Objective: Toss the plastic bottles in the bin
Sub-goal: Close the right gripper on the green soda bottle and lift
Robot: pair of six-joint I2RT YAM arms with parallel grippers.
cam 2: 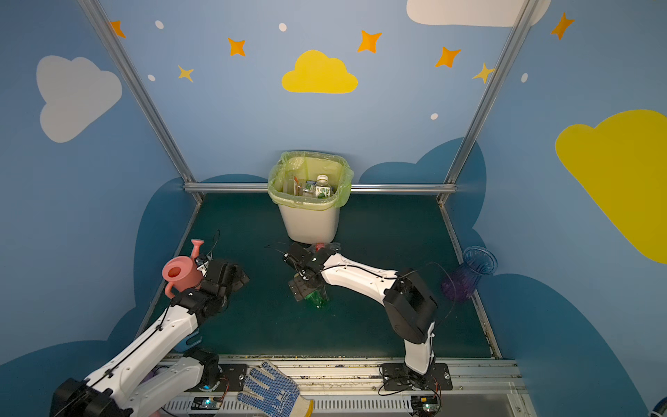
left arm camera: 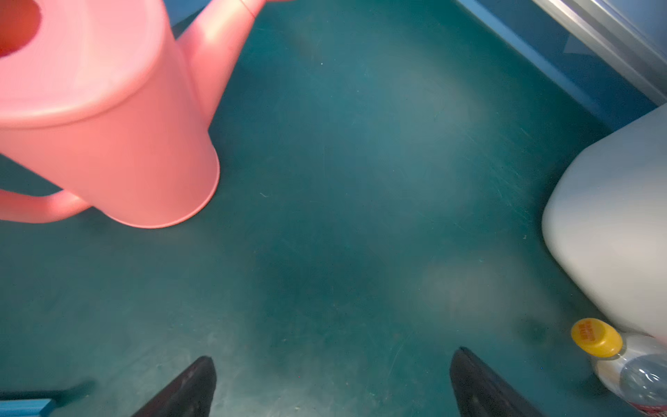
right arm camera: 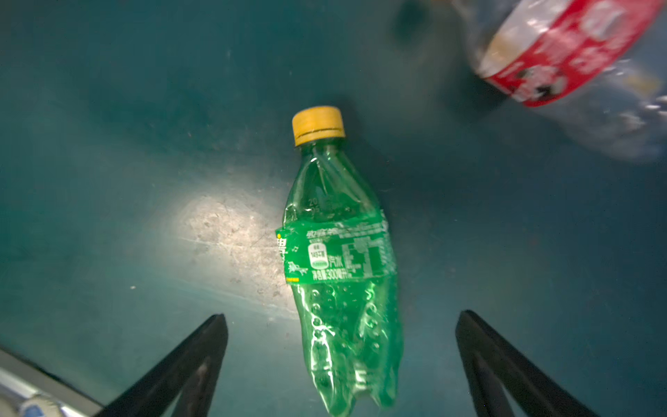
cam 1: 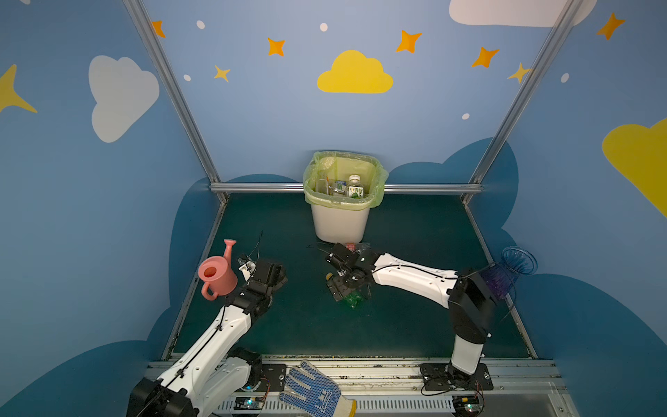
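Right tool (cam 1: 348, 291) is hanging a little below the centre of the frame in both top views. Its jaws are spread wide over the green bottle (cam 1: 355, 300) and are gripping nothing. That bottle is lying flat on the dark surface (cam 1: 415, 307), with its yellow cap pointing toward the upper left. The left tool (cam 1: 269, 272) is hovering at lower left, jaws likewise apart and empty, just beside the pink watering can (cam 1: 218, 276). The bin (cam 1: 339, 224) is standing at mid-frame against the back rail, with several bottles (cam 1: 353, 186) showing inside its yellow-green liner. A clear bottle (cam 1: 361, 247) is lying at the bin's foot, partly hidden by the right arm. A purple-blue vase (cam 1: 512, 267) is sitting at the right edge of the surface. A blue-dotted glove (cam 1: 314, 390) is lying on the front rail at bottom centre.

The left wrist view is showing the left tool (left arm camera: 334, 361) with its black fingers wide apart over bare surface (left arm camera: 325, 216), nothing between them. The watering can (left arm camera: 108, 126) is standing upright beyond one finger. The bin's white wall (left arm camera: 613, 216) is rising beyond the other. The clear bottle (left arm camera: 631, 372), yellow-capped, is lying just beside that wall; I cannot tell whether they are touching.

The right wrist view is showing the right tool (right arm camera: 341, 316) straddling the base end of the green bottle (right arm camera: 339, 252) without touching it. The bottle is looking dented, with its cap pointing away from the tool. The clear bottle (right arm camera: 563, 57), wearing a red label, is lying blurred farther off, apart from the green one.
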